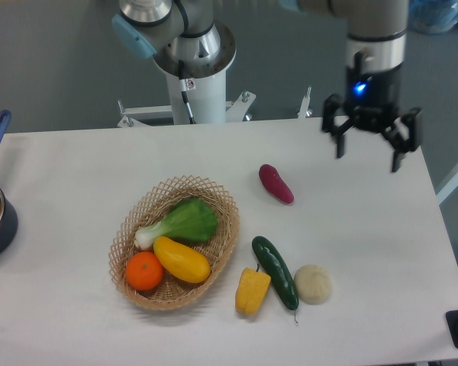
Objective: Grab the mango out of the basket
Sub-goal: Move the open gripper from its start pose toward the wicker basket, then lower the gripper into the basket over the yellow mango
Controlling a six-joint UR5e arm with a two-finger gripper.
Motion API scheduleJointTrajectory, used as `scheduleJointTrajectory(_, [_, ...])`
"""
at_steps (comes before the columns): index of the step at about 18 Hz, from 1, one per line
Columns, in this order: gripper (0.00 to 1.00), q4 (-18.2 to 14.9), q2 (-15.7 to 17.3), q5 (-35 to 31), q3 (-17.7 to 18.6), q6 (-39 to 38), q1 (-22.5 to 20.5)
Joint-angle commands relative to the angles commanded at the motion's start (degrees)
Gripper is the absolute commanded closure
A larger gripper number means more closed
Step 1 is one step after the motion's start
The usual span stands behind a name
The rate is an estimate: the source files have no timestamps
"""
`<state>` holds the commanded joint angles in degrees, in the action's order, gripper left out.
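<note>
Gripper far from the mango, jaws spread wide and empty

The gripper (pixel 369 145) hung over the table's far right; the mango (pixel 182 259) lay in the basket (pixel 179 185), well down-left (beside the orange (pixel 144 271)), long axis slanting upper-left to lower-right.

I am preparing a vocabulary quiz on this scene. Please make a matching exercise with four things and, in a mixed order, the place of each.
Things:
1. glossy yellow-orange oval mango
2. dark green long cucumber
3. purple sweet potato
4. open black two-finger gripper

Places:
A. alone near the table's middle
B. above the table's far right part
C. inside the tan woven wicker basket
D. between a yellow pepper-like piece and a pale round ball

Pairs: 1-C, 2-D, 3-A, 4-B
</note>
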<state>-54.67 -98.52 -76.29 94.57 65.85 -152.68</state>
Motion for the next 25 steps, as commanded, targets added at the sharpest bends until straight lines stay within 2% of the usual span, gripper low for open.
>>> scheduleJointTrajectory(4, [0.0,0.3,-1.7,-0.3,2.7,-5.5,4.6])
scheduleJointTrajectory(5, [0.0,1.4,-2.1,-0.3,4.1,-5.6,5.3])
scheduleJointTrajectory(8, [0.0,8.1,-3.9,-0.5,7.4,-5.9,8.0])
scheduleJointTrajectory(14, [0.0,9.1,-8.4,-0.6,7.1,-7.5,11.7])
scheduleJointTrajectory(17, [0.0,9.1,-8.9,-0.6,7.2,-8.0,12.7])
scheduleJointTrajectory(18, [0.0,9.1,-9.0,-0.6,6.9,-10.4,13.2])
scheduleJointTrajectory(22, [0.0,9.1,-9.0,-0.6,6.0,-31.3,15.6])
scheduleJointTrajectory(25, [0.0,8.7,-8.3,-0.6,5.6,-43.0,17.6])
